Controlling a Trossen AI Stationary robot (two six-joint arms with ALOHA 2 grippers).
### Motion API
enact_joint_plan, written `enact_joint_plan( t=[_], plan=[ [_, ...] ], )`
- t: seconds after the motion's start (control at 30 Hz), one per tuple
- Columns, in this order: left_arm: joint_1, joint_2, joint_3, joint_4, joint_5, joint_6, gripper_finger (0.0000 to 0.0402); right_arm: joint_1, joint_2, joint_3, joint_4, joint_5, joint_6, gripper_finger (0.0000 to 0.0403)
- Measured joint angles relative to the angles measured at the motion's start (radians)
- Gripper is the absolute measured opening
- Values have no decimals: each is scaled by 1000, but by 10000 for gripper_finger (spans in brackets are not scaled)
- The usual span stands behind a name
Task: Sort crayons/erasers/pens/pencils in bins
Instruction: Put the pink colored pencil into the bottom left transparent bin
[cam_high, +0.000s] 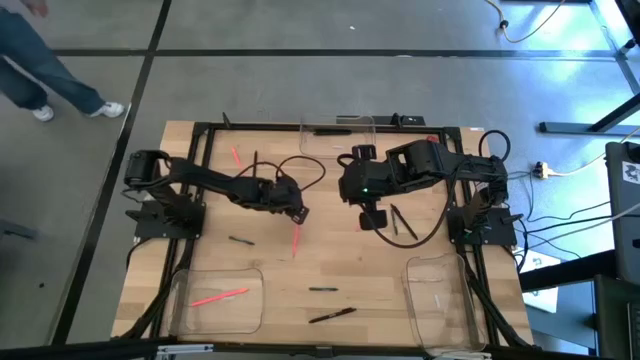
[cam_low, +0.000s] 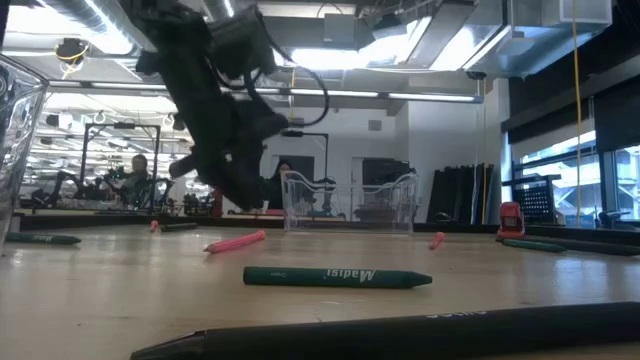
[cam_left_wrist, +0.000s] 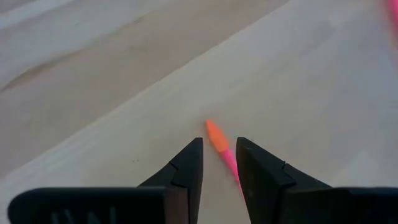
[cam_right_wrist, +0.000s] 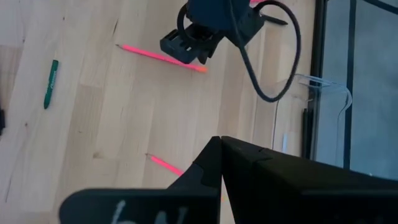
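Observation:
A long pink pencil (cam_high: 296, 238) with an orange tip (cam_left_wrist: 214, 134) lies flat on the wooden table near its middle. My left gripper (cam_high: 298, 213) is low over the pencil's far end and open. Its two fingers (cam_left_wrist: 186, 165) stand on either side of the tip, and no touch shows. My right gripper (cam_high: 372, 218) hangs shut and empty above the table, to the right of the left one. Three clear bins stand on the table: one at the far edge (cam_high: 305, 135), one near left (cam_high: 180, 300) holding a pink stick (cam_high: 220, 296), one near right (cam_high: 440, 290).
Loose sticks lie about: a green crayon (cam_high: 322, 289) and a black pen (cam_high: 332, 315) near the front edge, a dark stick (cam_high: 240, 240) at the left, a short pink one (cam_high: 236, 155) at the far left, and dark ones (cam_high: 402, 222) under the right arm. A person walks beyond the far left corner.

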Motion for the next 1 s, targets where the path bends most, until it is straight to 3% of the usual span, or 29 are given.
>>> enact_joint_plan(
  t=[1.0],
  plan=[
    [-5,82,0,116,8,-24,88,0,1,-1,-15,7,4,10]
  ],
)
